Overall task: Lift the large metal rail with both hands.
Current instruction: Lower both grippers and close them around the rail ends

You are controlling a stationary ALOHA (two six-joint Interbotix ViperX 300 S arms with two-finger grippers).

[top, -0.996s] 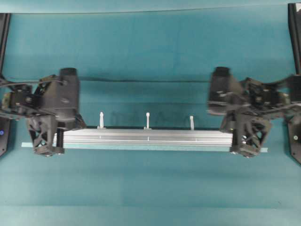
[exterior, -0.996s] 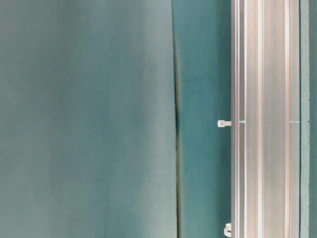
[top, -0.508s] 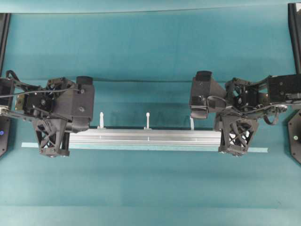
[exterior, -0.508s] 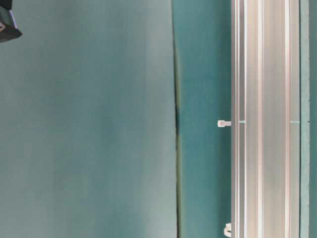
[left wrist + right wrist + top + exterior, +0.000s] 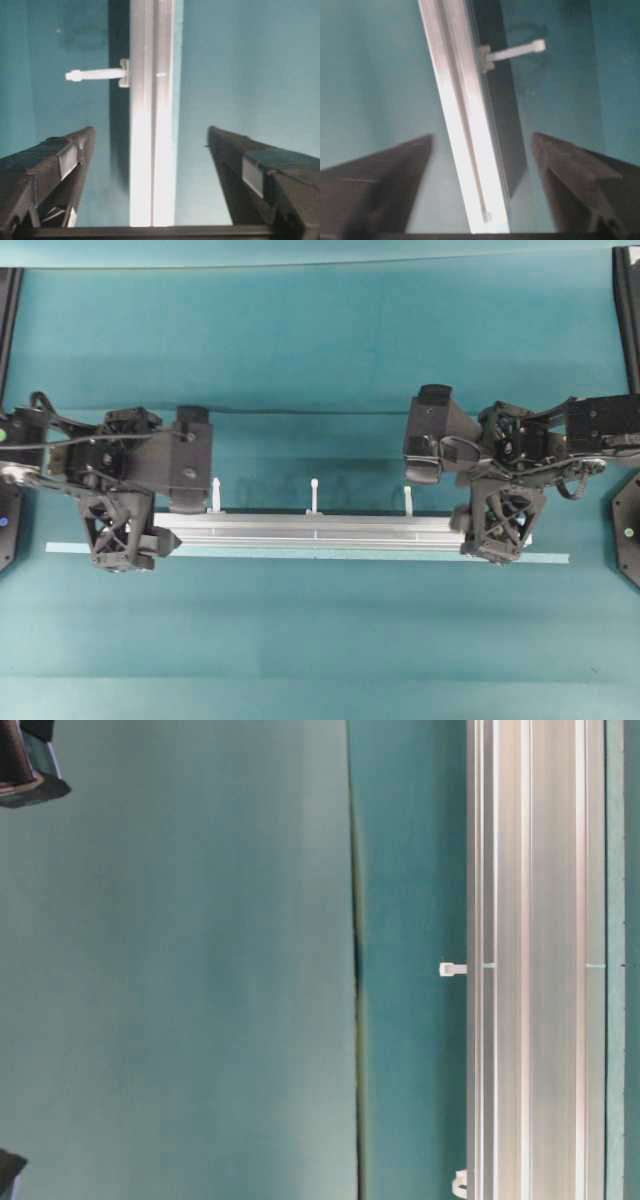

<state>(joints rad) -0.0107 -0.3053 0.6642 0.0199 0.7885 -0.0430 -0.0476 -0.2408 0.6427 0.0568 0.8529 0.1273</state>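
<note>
The large metal rail lies flat on the teal cloth, silver and grooved, with three pale pins upright along its far edge. My left gripper stands over its left end, my right gripper over its right end. In the left wrist view the rail runs between the spread fingers of the open left gripper, with cloth showing on both sides. The right wrist view shows the same: the right gripper is open, and the rail passes slantwise between its fingers without touching them.
A thin pale teal strip lies along the rail's near side and sticks out past both ends. A fold in the cloth runs behind the grippers. Black arm bases stand at the left and right edges.
Both grippers were open and still stand open. Each has shifted inward along the rail, away from its end. The rail has not moved.
</note>
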